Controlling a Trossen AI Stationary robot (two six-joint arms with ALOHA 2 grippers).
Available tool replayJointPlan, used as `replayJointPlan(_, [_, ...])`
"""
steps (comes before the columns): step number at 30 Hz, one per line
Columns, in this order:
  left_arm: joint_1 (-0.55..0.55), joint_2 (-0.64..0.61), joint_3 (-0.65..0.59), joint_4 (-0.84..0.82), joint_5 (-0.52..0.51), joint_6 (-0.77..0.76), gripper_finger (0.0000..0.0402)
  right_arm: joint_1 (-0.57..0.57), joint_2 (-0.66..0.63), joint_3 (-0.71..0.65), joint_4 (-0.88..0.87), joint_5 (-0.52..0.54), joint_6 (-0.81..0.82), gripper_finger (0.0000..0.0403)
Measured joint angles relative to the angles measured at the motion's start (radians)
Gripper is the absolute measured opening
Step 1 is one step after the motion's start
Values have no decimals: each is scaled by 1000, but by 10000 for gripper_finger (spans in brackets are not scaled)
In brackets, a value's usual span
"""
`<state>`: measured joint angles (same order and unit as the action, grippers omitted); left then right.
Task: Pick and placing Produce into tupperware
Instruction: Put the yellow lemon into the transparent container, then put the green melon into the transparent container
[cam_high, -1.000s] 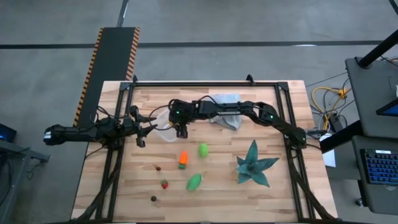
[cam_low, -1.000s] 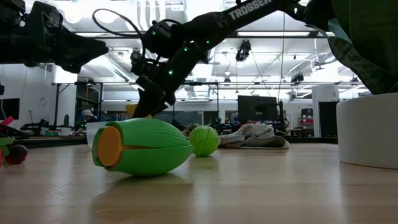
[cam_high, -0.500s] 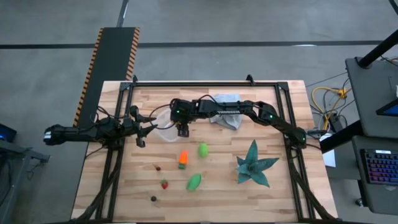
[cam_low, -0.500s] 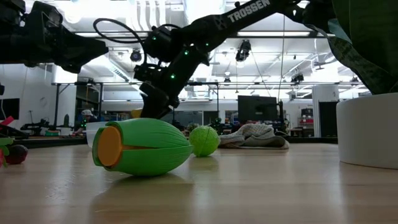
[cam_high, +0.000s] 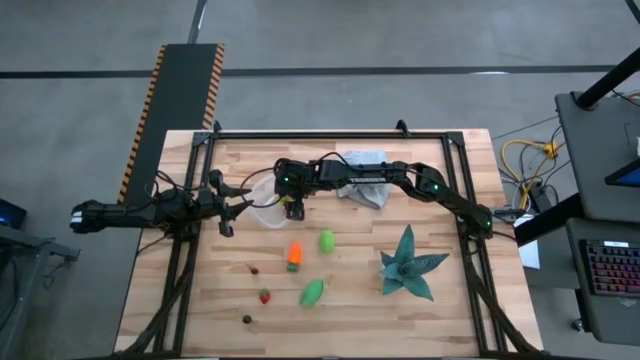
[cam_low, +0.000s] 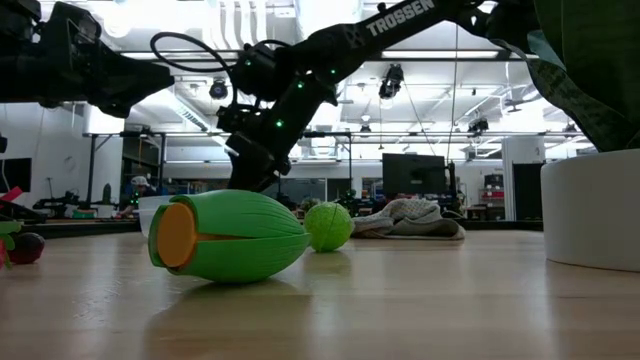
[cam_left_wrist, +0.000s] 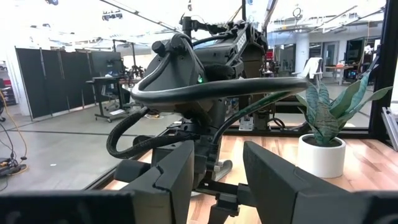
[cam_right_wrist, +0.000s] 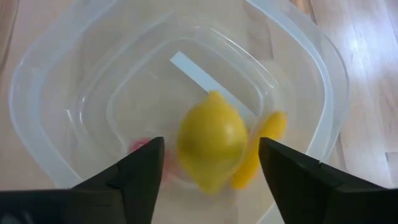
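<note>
A: The high view looks straight down from far above, taking in the whole table (cam_high: 230, 300) and both arms. The low view sits at tabletop height, looking level across into the room, very near a green toy (cam_low: 230, 237).

B: And the wrists?

A: The left wrist view faces across the table toward the plant (cam_left_wrist: 323, 134), which the high and low views share. The right wrist view looks closely down into the tupperware (cam_right_wrist: 311, 62), also seen from above

Clear container (cam_right_wrist: 323, 81), whitish rim; yellow lemon (cam_right_wrist: 211, 146) inside. Green round fruit (cam_high: 326, 240); orange carrot (cam_high: 294, 256), green tip. Teal spiky plant (cam_high: 408, 262). Grey cloth (cam_high: 365, 185). Light wooden table (cam_high: 440, 310).
</note>
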<state>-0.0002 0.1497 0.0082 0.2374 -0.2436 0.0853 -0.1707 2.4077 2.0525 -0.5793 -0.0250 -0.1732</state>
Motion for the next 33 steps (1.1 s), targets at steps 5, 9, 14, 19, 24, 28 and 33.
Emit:
replayJointPlan(5, [0,0,0,0,0,0,126,0,-3,0,0,0,6,276])
replayJointPlan(9, [0,0,0,0,0,0,126,0,-37,0,-2,0,21,277])
replayJointPlan(14, [0,0,0,0,0,0,126,4,-126,1,-35,0,20,267])
replayJointPlan(19, [-1,0,0,0,0,0,126,32,-239,1,-120,-1,18,258])
replayJointPlan(24, [-1,1,0,-1,0,0,126,93,-344,0,-199,-1,8,256])
replayJointPlan(28, [-1,1,0,-1,0,0,126,155,-408,0,-239,0,20,254])
replayJointPlan(33, [0,0,0,-1,0,0,126,228,-446,-1,-265,37,129,251])
